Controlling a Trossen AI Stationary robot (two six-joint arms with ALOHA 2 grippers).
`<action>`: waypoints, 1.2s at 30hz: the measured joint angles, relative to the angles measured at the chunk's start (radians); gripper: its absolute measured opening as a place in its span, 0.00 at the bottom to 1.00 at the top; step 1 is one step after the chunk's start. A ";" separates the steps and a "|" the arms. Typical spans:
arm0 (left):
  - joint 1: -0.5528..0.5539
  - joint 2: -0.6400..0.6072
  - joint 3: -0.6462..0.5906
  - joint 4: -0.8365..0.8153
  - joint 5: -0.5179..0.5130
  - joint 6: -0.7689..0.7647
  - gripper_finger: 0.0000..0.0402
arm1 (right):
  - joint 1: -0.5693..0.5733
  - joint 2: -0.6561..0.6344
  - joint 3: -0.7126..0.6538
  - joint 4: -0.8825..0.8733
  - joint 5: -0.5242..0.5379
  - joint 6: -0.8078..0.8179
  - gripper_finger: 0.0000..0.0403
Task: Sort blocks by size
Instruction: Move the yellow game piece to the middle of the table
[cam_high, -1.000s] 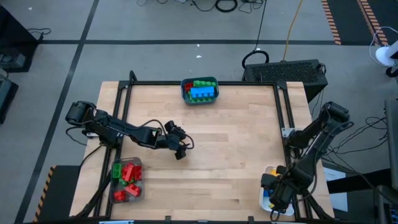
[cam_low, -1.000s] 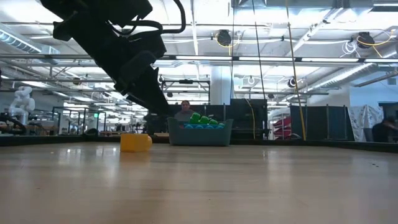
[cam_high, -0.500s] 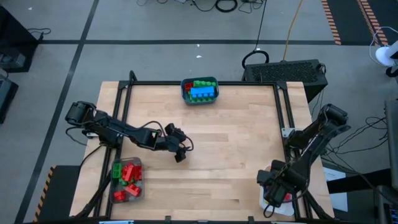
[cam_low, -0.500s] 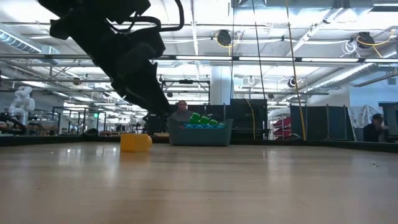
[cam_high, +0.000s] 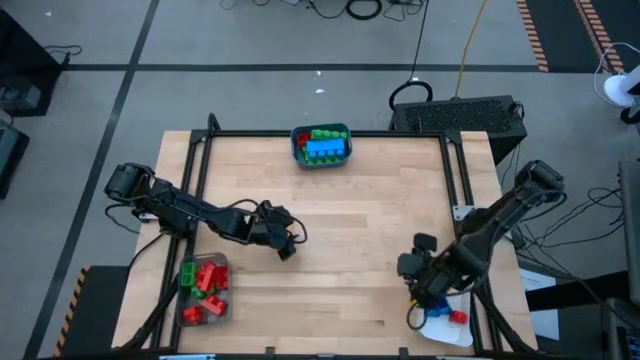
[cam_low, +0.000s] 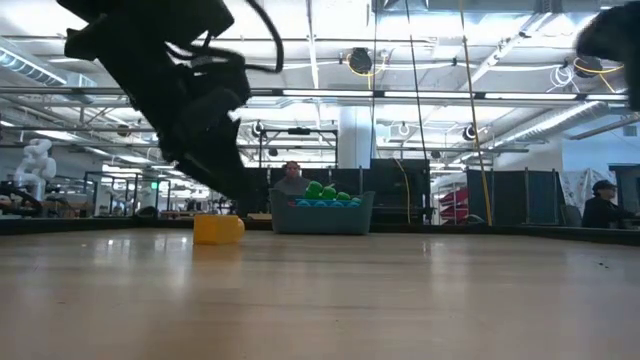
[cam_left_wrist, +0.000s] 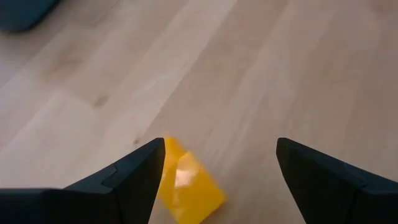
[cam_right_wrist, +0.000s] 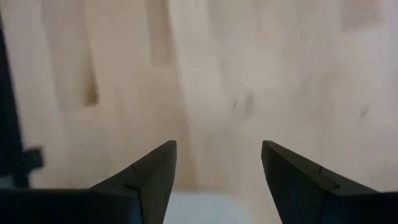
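Note:
A yellow block (cam_low: 218, 229) lies flat on the wooden table (cam_high: 360, 230), left of the middle. In the left wrist view the yellow block (cam_left_wrist: 186, 183) shows close beside one finger. My left gripper (cam_left_wrist: 221, 146) hangs open just above it, slanting down, and hides it in the high view, where that gripper (cam_high: 287, 246) sits. I cannot tell whether the finger touches the block. My right gripper (cam_high: 418, 272) is open over bare wood at the near right, with nothing between its fingers (cam_right_wrist: 149, 174).
A teal bin (cam_high: 322, 146) with blue, green and red blocks stands at the far edge. A clear tray (cam_high: 205, 290) of red and green blocks sits at the near left. A white tray (cam_high: 450, 335) with a blue block (cam_high: 437, 312) and a red block (cam_high: 458, 318) sits near right.
My right gripper has left the white tray and gone toward the table's middle, turning as it went; the blue and red blocks in the tray now show. My left gripper has rolled a little above the yellow block, which has not moved.

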 joint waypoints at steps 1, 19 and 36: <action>0.002 0.000 0.000 -0.020 -0.004 -0.018 0.77 | -0.015 0.000 0.000 0.010 0.025 -0.029 0.55; -0.012 0.002 -0.003 -0.108 -0.034 -0.149 0.77 | -0.340 0.026 0.000 0.381 0.187 -0.583 0.55; -0.012 0.171 -0.007 0.221 0.098 0.009 0.77 | -0.473 0.167 0.001 0.521 0.181 -0.777 0.55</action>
